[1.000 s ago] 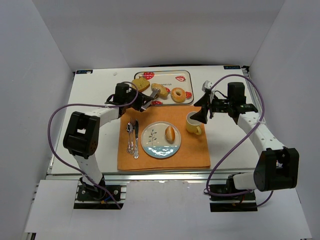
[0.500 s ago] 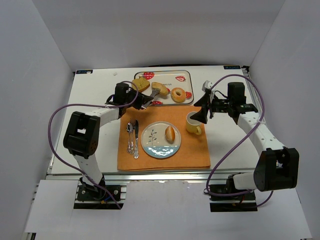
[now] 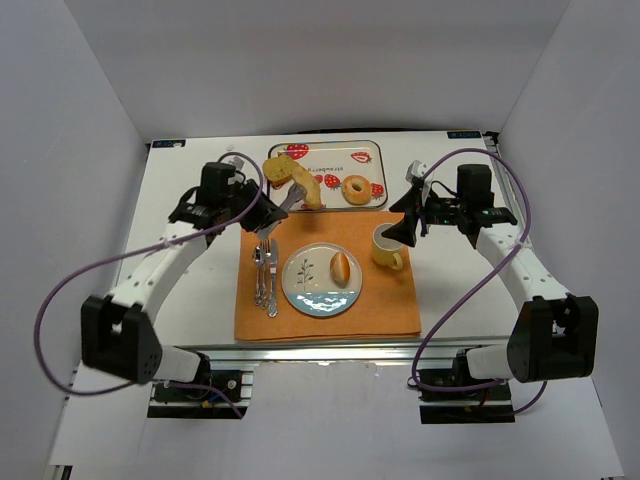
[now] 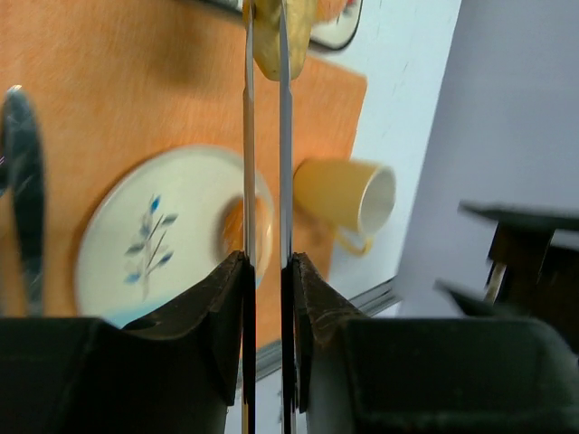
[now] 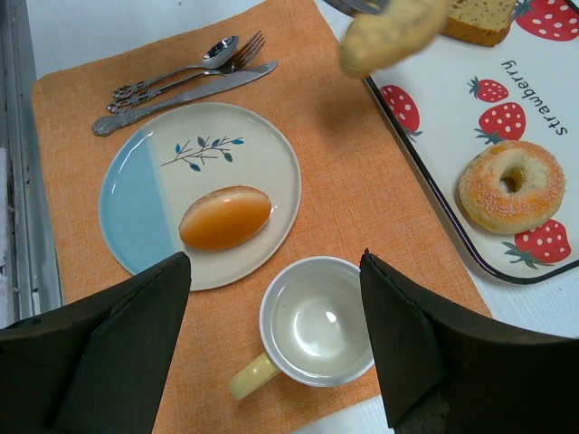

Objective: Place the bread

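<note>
While the left tool [image 3: 292, 198] grips a bread piece [image 3: 308, 186] aloft with tongs, the right tool [image 3: 405, 226] hangs spread above the cup [image 3: 384, 251].

Top view: even, diffuse light from above; the white table [image 3: 200, 320] is bright, with soft, short shadows. Left wrist view: smeared by motion, cutlery [image 4: 23, 181] at the left edge and plate [image 4: 154, 244] both soft. Right wrist view: sharp at centre; bread piece [image 5: 389, 36] at the upper edge blurred; faint glare inside the cup [image 5: 317, 321].

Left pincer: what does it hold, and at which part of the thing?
A pair of tongs, pinched at the arms by the left pincer.
</note>
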Motion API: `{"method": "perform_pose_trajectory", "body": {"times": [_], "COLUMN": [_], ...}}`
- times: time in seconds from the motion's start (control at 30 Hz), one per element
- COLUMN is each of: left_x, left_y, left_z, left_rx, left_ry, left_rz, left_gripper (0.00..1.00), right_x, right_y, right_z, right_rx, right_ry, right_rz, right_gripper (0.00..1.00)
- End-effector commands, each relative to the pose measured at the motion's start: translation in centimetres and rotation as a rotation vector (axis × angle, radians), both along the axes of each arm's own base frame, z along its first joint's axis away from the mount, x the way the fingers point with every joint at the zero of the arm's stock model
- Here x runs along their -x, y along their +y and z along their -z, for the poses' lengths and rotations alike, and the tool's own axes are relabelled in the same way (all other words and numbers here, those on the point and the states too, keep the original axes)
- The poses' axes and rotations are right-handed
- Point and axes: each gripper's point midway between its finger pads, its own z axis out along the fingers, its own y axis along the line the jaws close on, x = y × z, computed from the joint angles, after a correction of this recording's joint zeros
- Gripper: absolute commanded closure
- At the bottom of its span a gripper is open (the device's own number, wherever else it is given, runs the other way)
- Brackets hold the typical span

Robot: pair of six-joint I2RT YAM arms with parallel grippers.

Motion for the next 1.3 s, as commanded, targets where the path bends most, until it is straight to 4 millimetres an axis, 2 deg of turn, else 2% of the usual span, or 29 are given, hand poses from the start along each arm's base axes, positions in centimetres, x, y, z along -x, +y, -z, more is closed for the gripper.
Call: {"method": "perform_pose_trajectory", "body": {"times": [0.0, 0.03, 0.1, 0.13, 0.33, 0.5, 0.6, 0.67, 0.77, 1.0, 1.27], "left_x": [7.1, 9.2, 11.6, 12.9, 17.0, 17.4, 17.3, 17.2, 16.8, 16.1, 15.4], "left_y": [2.9, 3.4, 3.5, 3.0, 1.2, 0.8, 1.0, 1.1, 1.4, 1.3, 1.0], "left_z": [1.3, 1.2, 2.3, 1.8, 2.7, 3.7, 4.4, 4.5, 4.0, 2.9, 1.3], "left_rx": [-0.205, -0.239, -0.248, -0.238, -0.305, -0.352, -0.401, -0.423, -0.447, -0.428, -0.386], "left_ry": [0.059, 0.066, 0.098, 0.078, 0.092, 0.101, 0.122, 0.13, 0.114, 0.082, 0.028], "left_rz": [0.139, 0.17, 0.203, 0.233, 0.349, 0.402, 0.427, 0.427, 0.417, 0.373, 0.312], "left_gripper": [1.0, 1.0, 1.0, 1.0, 1.0, 0.99, 0.86, 0.67, 0.54, 0.47, 0.48], "right_x": [0.1, 0.1, -0.3, -0.4, -1.1, -1.1, -1.0, -0.8, -0.6, -0.6, -0.7], "right_y": [0.1, 0.2, 0.2, 0.3, 0.5, 0.5, 0.4, 0.4, 0.3, 0.3, 0.4], "right_z": [-1.1, -0.9, -1.2, -1.1, -1.7, -1.9, -2.0, -1.9, -1.8, -1.7, -1.8], "right_rx": [-0.02, -0.021, -0.021, -0.021, -0.022, -0.023, -0.019, -0.016, -0.014, -0.017, -0.021], "right_ry": [-0.029, -0.018, -0.022, -0.017, -0.015, -0.018, -0.025, -0.026, -0.027, -0.018, -0.016], "right_rz": [-0.023, -0.026, -0.027, -0.03, -0.043, -0.043, -0.038, -0.038, -0.034, -0.035, -0.04], "right_gripper": [0.2, 0.2, 0.2, 0.2, 0.2, 0.2, 0.2, 0.2, 0.2, 0.2, 0.2]}}
